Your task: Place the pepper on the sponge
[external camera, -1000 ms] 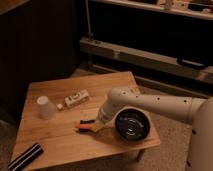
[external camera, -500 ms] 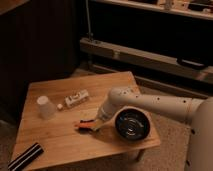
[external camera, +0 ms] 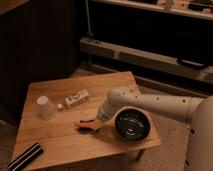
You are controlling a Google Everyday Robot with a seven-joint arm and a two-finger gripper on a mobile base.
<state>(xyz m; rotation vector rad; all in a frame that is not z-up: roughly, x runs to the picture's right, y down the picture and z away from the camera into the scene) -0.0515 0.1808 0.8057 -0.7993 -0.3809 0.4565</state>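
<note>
Hanging over the wooden table's (external camera: 60, 145) middle, gripper (external camera: 94, 125) at slender orange-red pepper (external camera: 82, 122); grasp cannot be told; release centred over unseen sponge.

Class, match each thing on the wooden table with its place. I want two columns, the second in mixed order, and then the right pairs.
Things
1. white cup
2. dark bowl
3. striped strip
4. pepper

Places
A. near corner of the table, at the picture's left
B. mid-table, right beside the gripper
C. the picture's right part of the table, under the arm
D. the picture's left part of the table, near the white box

Pairs: 1-D, 2-C, 3-A, 4-B
</note>
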